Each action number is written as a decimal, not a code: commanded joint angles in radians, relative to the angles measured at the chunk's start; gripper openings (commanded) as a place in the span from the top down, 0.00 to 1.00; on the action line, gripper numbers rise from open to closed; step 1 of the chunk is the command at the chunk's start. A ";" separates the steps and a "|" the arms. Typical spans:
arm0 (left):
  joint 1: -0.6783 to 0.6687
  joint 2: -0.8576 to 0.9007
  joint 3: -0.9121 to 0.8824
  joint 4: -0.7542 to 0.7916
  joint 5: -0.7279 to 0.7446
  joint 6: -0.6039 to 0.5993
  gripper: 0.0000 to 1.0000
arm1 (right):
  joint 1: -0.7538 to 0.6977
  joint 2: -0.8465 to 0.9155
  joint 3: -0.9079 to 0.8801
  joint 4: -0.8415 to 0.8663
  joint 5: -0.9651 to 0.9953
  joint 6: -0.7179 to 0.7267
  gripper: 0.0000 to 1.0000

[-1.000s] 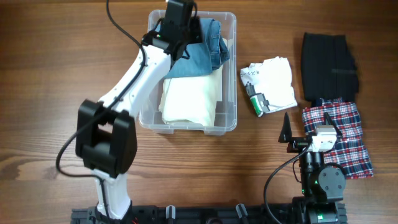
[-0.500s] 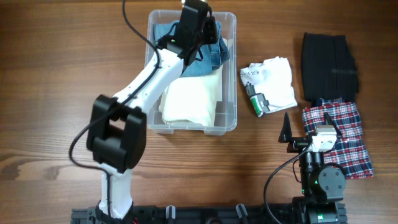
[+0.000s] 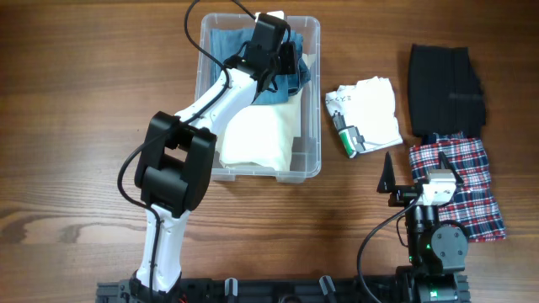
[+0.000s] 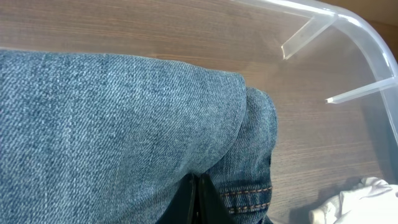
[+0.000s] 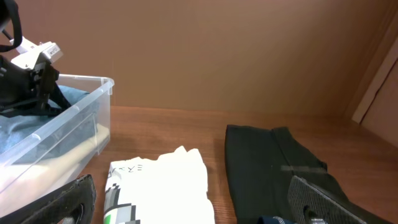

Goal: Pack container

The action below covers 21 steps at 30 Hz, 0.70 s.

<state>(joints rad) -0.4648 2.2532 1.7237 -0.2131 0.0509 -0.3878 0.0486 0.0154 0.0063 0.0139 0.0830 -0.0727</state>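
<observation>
Brown wood-grain desk [image 3: 67, 126] fills the overhead view. The container [image 3: 253, 178], a clear plastic bin, sits on it toward the far side, left of centre. Inside, a folded cream cloth [image 3: 257, 139] covers the near part and blue jeans [image 3: 226, 44] lie across the far part, partly overlapping the cream cloth.

The left arm reaches over the bin, with its end effector [image 4: 196, 186] at the far right area of the interior. In the left wrist view its two black fingers are pinched together on a fold of the denim, near a seam with orange stitching. The bin's rounded corner and rim curve past on the right.

Right of the bin, apart from it, lies a folded white T-shirt [image 3: 370, 109] with a green tag. A folded black garment [image 3: 445, 80] lies further right. A red plaid cloth [image 3: 467, 181] lies just in front of that, its far edge touching the black one.

The right end effector [image 3: 419, 172] sits near the front of the desk at the plaid cloth's left edge, its fingers spread wide and holding nothing.
</observation>
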 commanded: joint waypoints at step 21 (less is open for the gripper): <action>0.119 -0.182 -0.007 -0.094 -0.232 -0.021 0.96 | -0.003 -0.004 -0.001 0.003 0.005 0.009 0.00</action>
<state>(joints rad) -0.3878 2.0262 1.7199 -0.3077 -0.1871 -0.3798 0.0486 0.0154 0.0063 0.0143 0.0830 -0.0727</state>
